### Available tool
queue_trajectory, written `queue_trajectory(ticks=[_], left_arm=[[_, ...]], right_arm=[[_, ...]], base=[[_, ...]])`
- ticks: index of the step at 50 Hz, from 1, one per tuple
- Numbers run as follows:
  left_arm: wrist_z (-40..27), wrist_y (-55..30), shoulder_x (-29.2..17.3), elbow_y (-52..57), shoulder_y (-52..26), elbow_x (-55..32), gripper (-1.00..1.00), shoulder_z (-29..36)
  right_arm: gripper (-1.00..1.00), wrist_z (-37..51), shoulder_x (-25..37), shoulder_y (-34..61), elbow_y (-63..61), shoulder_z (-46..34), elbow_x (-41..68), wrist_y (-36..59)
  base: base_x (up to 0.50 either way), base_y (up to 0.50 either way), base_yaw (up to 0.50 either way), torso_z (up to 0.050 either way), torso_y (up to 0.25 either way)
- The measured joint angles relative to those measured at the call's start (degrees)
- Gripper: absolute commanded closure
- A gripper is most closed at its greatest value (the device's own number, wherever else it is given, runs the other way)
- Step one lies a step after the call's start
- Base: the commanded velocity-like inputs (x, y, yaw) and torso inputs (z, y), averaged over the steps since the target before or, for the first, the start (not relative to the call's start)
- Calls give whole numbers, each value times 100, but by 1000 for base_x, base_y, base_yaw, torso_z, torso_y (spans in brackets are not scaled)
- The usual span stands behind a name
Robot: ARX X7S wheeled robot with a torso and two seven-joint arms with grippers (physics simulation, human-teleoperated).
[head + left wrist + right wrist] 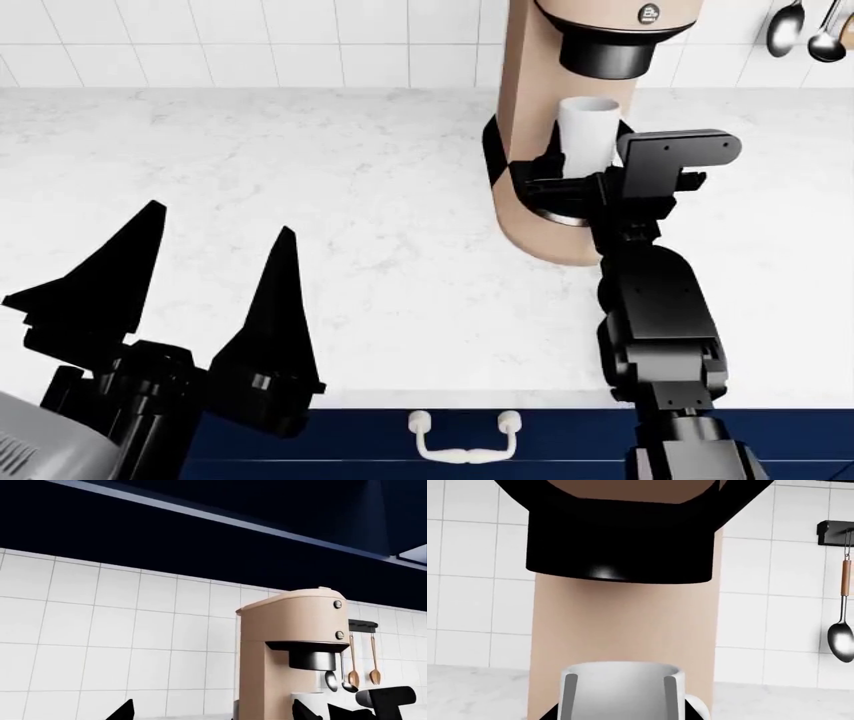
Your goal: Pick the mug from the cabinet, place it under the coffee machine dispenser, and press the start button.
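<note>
Drawer handle: seen nearest, white, on the dark blue counter front.
Left gripper: held low over the marble counter; fingers spread wide, nothing between them.
Right gripper: reached to the machine base; fingers seen on either side of the mug; grip or release cannot be told.
Mug: placed upright under the black dispenser of the coffee machine.
Start button: on the beige head, untouched.
Background: ladles hung on the tiled wall.

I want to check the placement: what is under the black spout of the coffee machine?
The white mug stands upright under the spout, with the right claw around it. The mug's bottom is hidden.
</note>
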Motion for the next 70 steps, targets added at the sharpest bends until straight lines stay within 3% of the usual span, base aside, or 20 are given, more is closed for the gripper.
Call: queue_trajectory(ticks=[20,21,44,70], left_arm=[[-20,54,-30,19,39,24,-100,17],[-20,57,-32,19,40,25,-100,17],[-59,117,-78,58,106,52,-100,31],[-74,97,-80,35,-19,41,-100,109]], right_arm=[[100,104,-18,251,586,-64,-103,-419],[-100,109,-21,271,635,-68,-98,-440],[-100,211,-35,264,613,-116,-58,-336],[-100,397,573,-1381,-4088,79,688,2446]], base=[[4,0,2,0,-3],[0,0,0,0,0],[0,0,0,-1,-3],[0,0,0,0,0]])
